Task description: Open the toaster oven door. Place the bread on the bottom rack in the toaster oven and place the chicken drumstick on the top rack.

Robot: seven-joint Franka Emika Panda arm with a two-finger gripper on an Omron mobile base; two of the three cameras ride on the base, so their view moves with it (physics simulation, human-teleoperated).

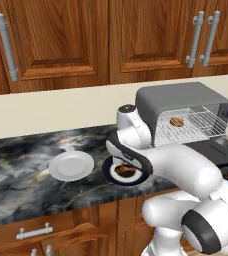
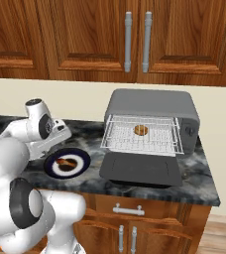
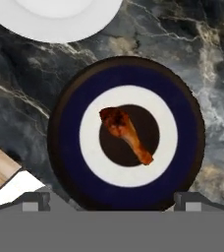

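Observation:
The toaster oven (image 1: 186, 97) (image 2: 152, 104) stands at the right with its door (image 1: 221, 150) (image 2: 141, 168) folded down flat on the counter. The bread (image 1: 176, 121) (image 2: 141, 130) lies on a wire rack (image 1: 206, 127) (image 2: 154, 141) drawn out of the oven's mouth; I cannot tell the bottom rack from the top rack. The chicken drumstick (image 3: 126, 133) (image 1: 125, 171) (image 2: 65, 162) rests in the middle of a dark blue and white plate (image 3: 65, 123) (image 2: 83, 158). My gripper (image 3: 113, 202) (image 2: 55, 144) hangs open just above that plate, its fingertips (image 3: 35, 201) wide apart and touching nothing.
A bare white plate (image 1: 71, 166) (image 3: 55, 19) sits on the dark marble counter left of the blue plate. Wooden wall cabinets hang above. The counter's front edge runs just in front of both plates and the lowered door.

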